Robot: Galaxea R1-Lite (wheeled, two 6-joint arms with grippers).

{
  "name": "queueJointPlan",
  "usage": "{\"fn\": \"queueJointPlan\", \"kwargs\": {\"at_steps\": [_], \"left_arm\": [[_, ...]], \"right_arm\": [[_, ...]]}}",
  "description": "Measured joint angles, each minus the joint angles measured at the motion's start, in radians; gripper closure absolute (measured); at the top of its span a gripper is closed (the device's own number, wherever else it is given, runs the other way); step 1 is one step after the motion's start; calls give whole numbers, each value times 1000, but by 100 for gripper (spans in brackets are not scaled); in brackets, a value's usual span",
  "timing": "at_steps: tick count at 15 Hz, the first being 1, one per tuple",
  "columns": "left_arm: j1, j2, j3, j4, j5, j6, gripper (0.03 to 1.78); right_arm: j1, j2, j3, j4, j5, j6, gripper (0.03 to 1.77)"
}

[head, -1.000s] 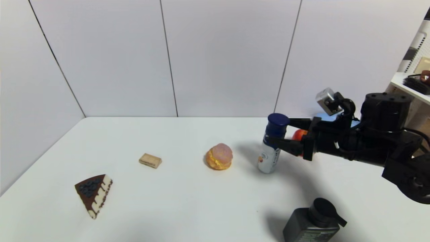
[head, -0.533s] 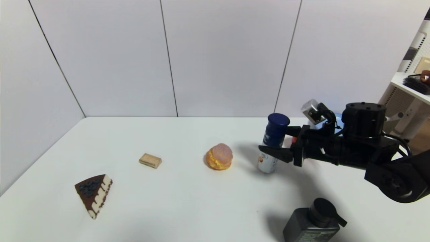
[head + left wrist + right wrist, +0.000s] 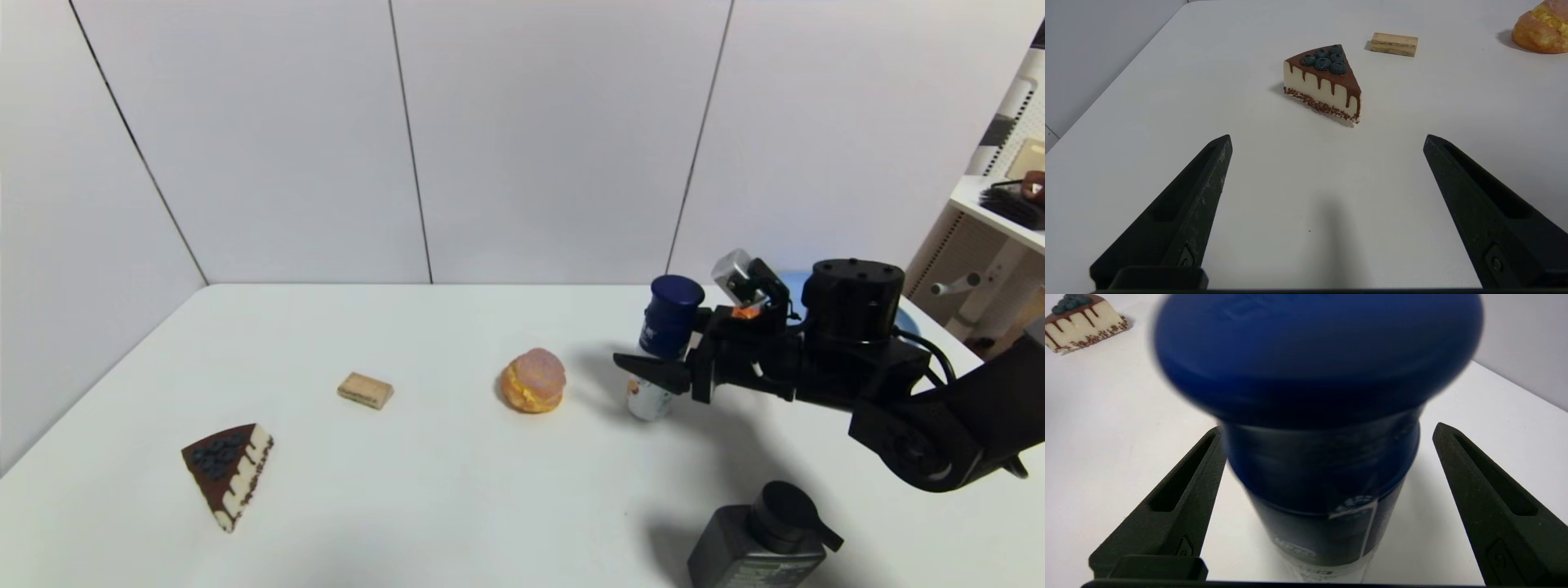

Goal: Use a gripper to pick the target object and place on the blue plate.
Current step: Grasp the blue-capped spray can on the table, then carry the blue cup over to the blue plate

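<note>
My right gripper (image 3: 663, 355), jaws spread wide, straddles the upright bottle (image 3: 665, 339) at right of the table (image 3: 408, 490); its long axis stands vertical between my fingers (image 3: 1180, 502). Left gripper (image 3: 1327, 141) open, parked far left.

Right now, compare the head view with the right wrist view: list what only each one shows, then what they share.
Only the head view: the cream puff, the wafer biscuit, the black pump bottle, a sliver of the blue plate behind the right arm, and the shelf.

Only the right wrist view: both fingers of the right tool standing open, one on each side of the bottle, with a gap on the side where that can be seen.

Both: the navy-capped bottle upright on the white table, and the cake slice.
</note>
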Motion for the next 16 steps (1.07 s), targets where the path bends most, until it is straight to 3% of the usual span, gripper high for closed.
{"fn": "queueJointPlan", "kwargs": {"at_steps": [5, 11, 16], "left_arm": [[0, 0, 0, 0, 0, 0, 12], [0, 0, 0, 0, 0, 0, 12], [0, 0, 0, 0, 0, 0, 12]], "right_arm": [[-6, 35, -29, -8, -1, 1, 10], [-8, 38, -32, -8, -2, 1, 90], [-12, 23, -31, -4, -1, 6, 98]]}}
